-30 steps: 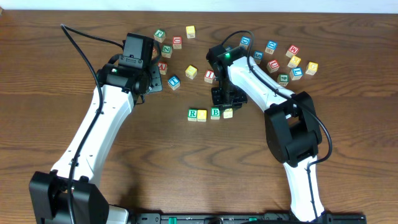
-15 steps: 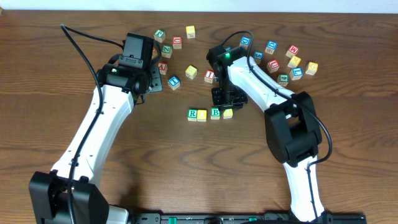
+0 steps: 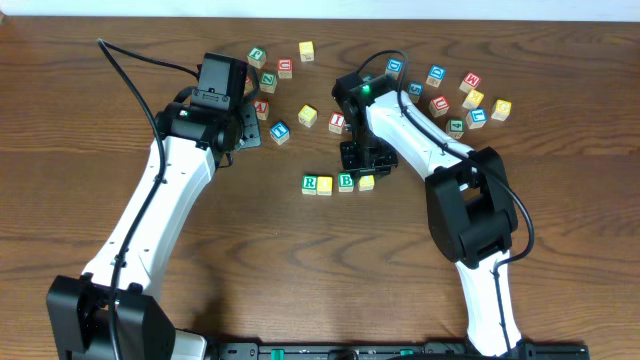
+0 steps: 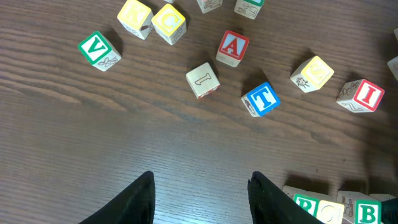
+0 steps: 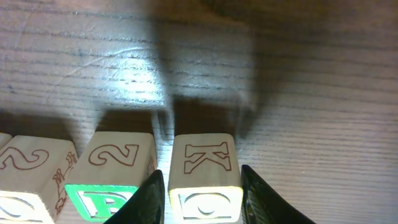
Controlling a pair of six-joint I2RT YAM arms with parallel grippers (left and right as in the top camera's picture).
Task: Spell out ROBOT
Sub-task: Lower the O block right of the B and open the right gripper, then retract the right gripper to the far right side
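Little has shifted overhead since a second ago: R cube [image 3: 309,183], yellow cube [image 3: 324,185], B cube [image 3: 346,181] and second yellow cube [image 3: 366,182] sit in a row, with the right gripper [image 3: 365,172] over the last one and the T cube [image 3: 279,131] well apart. Left wrist: left gripper [image 4: 200,199] gapes empty. Right wrist: fingers [image 5: 258,193] straddle the second yellow cube; whether they grip it cannot be told.

Both arms are smooth white shells joined by black joint housings. The left arm [image 3: 150,215] carries a boxy black camera block [image 3: 222,78] and a thin black cable [image 3: 140,60]; the right arm [image 3: 410,135] has a small green light [image 3: 366,87] and a looping black cable [image 3: 529,230]. The left gripper [image 4: 200,176] has matte black fingers [image 4: 134,202] that taper to narrow tips.
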